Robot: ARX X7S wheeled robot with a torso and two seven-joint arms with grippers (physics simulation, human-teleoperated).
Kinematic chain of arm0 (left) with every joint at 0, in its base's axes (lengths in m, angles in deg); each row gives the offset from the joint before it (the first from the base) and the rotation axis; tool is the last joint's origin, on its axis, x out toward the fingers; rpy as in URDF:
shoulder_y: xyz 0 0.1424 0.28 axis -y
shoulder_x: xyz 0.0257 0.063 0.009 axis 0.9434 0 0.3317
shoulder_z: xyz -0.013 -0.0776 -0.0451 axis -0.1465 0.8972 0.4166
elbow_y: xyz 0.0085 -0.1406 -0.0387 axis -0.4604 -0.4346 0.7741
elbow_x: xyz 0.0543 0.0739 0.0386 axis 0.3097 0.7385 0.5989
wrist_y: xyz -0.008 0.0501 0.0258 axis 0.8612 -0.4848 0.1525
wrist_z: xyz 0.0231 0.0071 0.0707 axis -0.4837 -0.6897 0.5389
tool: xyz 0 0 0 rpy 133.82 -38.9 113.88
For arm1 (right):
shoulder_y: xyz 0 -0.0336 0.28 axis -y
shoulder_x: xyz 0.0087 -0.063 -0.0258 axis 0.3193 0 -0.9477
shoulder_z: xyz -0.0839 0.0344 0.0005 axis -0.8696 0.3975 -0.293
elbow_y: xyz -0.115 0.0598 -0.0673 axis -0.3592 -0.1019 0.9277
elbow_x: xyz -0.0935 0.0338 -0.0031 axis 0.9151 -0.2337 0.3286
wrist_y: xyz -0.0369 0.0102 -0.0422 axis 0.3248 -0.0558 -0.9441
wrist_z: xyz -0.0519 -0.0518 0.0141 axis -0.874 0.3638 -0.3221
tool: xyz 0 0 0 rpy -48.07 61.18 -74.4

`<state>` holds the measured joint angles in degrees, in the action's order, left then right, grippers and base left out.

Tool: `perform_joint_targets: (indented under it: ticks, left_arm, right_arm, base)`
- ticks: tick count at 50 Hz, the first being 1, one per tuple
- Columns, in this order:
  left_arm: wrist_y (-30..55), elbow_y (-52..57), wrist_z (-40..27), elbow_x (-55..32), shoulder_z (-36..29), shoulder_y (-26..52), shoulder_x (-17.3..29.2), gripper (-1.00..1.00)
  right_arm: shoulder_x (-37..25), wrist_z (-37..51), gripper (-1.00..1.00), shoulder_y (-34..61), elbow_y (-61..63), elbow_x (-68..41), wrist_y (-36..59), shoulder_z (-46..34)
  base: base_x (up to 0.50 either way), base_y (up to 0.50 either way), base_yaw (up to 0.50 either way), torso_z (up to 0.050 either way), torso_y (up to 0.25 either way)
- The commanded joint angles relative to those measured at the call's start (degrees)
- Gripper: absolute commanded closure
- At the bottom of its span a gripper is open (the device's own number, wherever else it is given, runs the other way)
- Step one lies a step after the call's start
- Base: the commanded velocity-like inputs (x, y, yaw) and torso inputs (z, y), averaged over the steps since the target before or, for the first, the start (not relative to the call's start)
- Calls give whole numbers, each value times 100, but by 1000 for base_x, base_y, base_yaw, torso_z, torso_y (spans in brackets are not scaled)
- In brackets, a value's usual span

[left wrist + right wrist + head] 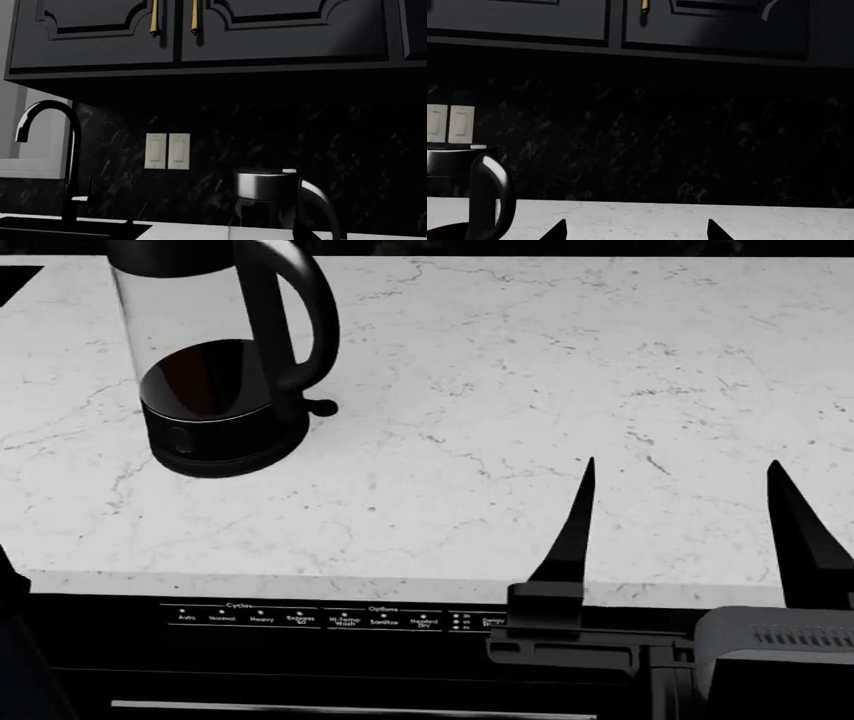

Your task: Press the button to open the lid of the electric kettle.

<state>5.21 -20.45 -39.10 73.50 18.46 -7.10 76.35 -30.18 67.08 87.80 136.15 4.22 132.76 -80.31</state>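
White marble countertop point(534, 390) carries the electric kettle point(220, 360) at far left, upright, handle toward the right. Right gripper point(681, 530) hovers at the near edge, fingers spread wide, well apart from it. Left gripper state: cannot tell. Current step: approach. Button not discernible; next move requires reaching left to the kettle top.

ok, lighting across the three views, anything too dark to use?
Head view: evenly lit, white countertop bright, electric kettle clear but top cropped. Left wrist view: dim, backsplash near black, kettle top band barely glinting. Right wrist view: darkest, kettle handle and part of top visible.
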Motion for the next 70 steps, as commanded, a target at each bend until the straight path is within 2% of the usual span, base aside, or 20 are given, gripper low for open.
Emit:
perform_joint_targets:
  ticks: [1,4,7,11,24,28,37,40,47,55,65,67,69,70]
  left_arm:
    - [132,271,-169,-133,339,99,127,-100]
    - [-36,236,-201,-41,341,41,130,-100]
    - [273,192,-442,114,335,203,124,-100]
    - [19,160,-607,386,311,173,122,-100]
    - [306,340,-564,-26,588,229,177,-100]
    - [396,373,-585,-200,781,270,177,-100]
    - [434,330,-615,-235,784,279,201,-100]
    - [456,345,-641,-230,785,277,212,-100]
    - [529,376,-640,-391,913,291,229,-100]
    - [641,416,-624,-637,1162,318,275,-100]
    - [667,428,-688,-660,1205,332,301,-100]
    - [658,419,-692,-669,1216,334,306,-100]
    - [660,421,-693,-685,1232,331,313,-100]
    - [657,420,-694,-686,1240,326,320,-100]
  right_arm:
    - [-404,549,-100,258,385,-669,441,-72]
    - [-632,892,-100,236,383,-962,344,-122]
    - [-828,1130,-100,169,375,-1068,191,-236]
    - [-1049,1293,-100,88,375,-1308,-81,-341]
    - [-1061,1356,-100,56,308,-1617,-308,-289]
    - [-973,1311,-100,-24,266,-1878,-453,-61]
    - [-1040,1663,-100,41,345,-2044,-185,32]
    - [-1143,1580,-100,-12,352,-2205,-338,-8]
    - [-1209,1816,-100,185,337,-2784,-53,110]
    - [-1589,2494,-100,414,362,-3446,63,57]
    - [-1833,2710,-100,452,267,-3694,-65,-36]
    - [-1899,2959,-100,746,226,-4171,468,53]
    - [-1904,3912,-100,1453,-28,-5632,1589,519]
    - [-2003,4179,-100,1867,0,-6215,1788,641]
  base:
    - [66,500,0,50,0]
    - [113,500,0,33,0]
    - [219,500,0,0,0]
    - [457,271,0,0,0]
    - [500,72,0,0,0]
    - [500,62,0,0,0]
    - [280,35,0,0,0]
    - [51,0,0,0,0]
    - [500,-72,0,0,0]
    - [467,-21,0,0,2]
    - [100,0,0,0,0]
    - [80,0,0,0,0]
    - [0,0,0,0,0]
    - [0,0,0,0,0]
